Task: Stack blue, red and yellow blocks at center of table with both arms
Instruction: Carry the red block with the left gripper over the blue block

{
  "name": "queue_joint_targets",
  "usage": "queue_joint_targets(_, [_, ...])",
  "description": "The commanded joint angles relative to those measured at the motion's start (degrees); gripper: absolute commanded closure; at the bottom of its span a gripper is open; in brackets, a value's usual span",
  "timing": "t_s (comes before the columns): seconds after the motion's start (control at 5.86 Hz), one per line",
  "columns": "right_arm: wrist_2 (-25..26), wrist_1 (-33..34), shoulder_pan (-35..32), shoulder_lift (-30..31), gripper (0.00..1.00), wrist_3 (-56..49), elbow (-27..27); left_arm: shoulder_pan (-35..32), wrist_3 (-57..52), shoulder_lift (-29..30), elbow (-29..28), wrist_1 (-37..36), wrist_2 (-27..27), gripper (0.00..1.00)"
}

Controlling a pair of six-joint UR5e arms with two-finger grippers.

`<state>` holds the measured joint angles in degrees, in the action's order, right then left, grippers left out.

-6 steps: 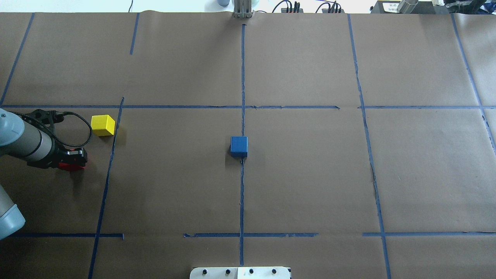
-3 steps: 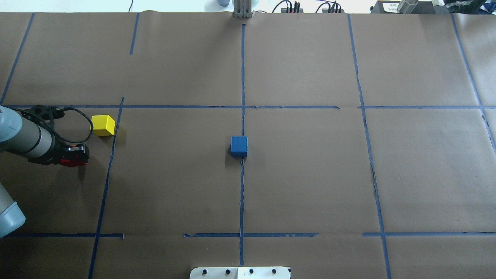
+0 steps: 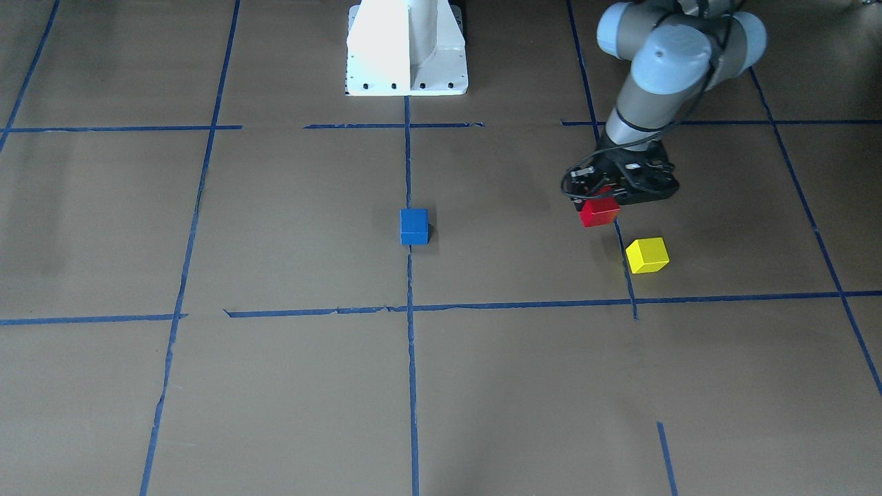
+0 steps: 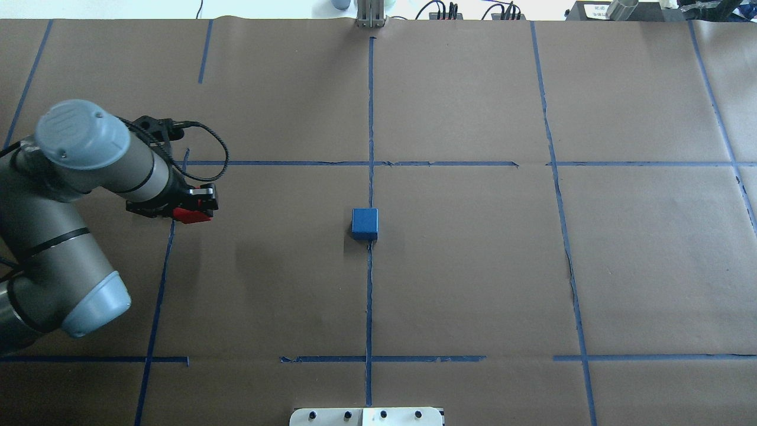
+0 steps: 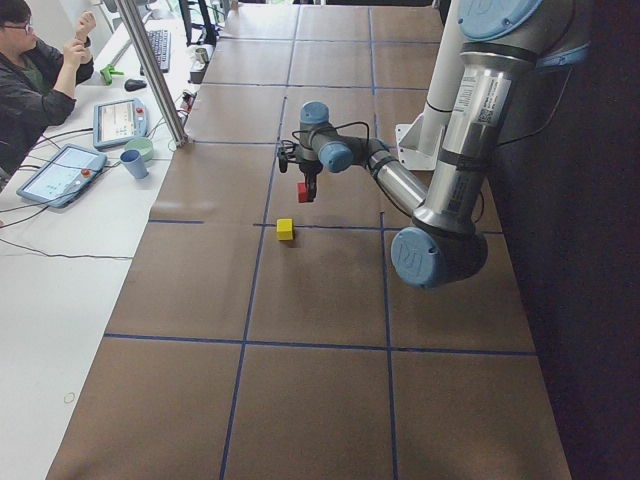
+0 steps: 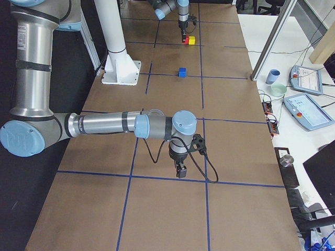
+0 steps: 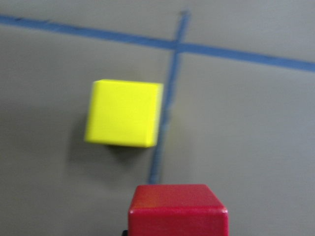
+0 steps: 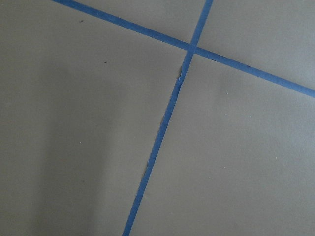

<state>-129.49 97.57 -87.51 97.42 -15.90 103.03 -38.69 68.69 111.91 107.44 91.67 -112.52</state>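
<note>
One block of three looks placed. Nearest, at the right end, the right gripper [image 6: 180,170] hangs; spread or not, I cannot tell. Further on, the blue block [image 4: 364,223] sits at centre, alone. Farthest, the left gripper [image 3: 599,201] pinches the lifted red block [image 3: 598,211]; the yellow block [image 3: 646,255] lies beside, unstacked.

The left arm [image 5: 455,150] is reaching out over the table [image 5: 320,400], looming large in the foreground. The left gripper [image 5: 304,182] is pointing straight down, clamping the red block [image 5: 303,192] and hanging it clear of the surface. The yellow block [image 5: 286,229] is sitting nearby, a little closer to the camera and apart from it. An operator [image 5: 30,75] is sitting at the upper left, hands raised.
</note>
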Motion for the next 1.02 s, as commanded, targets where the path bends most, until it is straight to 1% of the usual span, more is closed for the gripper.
queue_joint_targets(0.0, [-0.1, -0.1, -0.1, 0.7, 0.0, 4.6, -0.5, 3.3, 0.0, 15.1, -5.6, -4.5, 0.1, 0.98])
queue_joint_targets(0.17, [-0.3, -0.1, 0.0, 0.7, 0.0, 7.2, -0.5, 4.3, 0.0, 20.7, -10.8, -4.4, 0.2, 0.98])
queue_joint_targets(0.34, [-0.3, -0.1, 0.0, 0.6, 0.0, 7.2, -0.5, 5.5, 0.0, 22.9, -13.1, -3.8, 1.2, 0.98])
queue_joint_targets(0.51, [-0.7, -0.1, 0.0, 0.6, 0.0, 7.2, -0.5, 8.4, 0.0, 24.8, -15.2, -3.7, 4.5, 0.98])
queue_joint_targets(0.68, [-0.7, -0.1, 0.0, 0.6, 0.0, 7.2, -0.5, 10.4, -0.1, 26.6, -17.3, -3.7, 6.1, 0.98])
queue_joint_targets(0.85, [-0.7, -0.1, 0.0, 0.7, 0.0, 7.2, -0.5, 10.7, -0.2, 29.0, -20.7, -3.5, 6.2, 0.97])
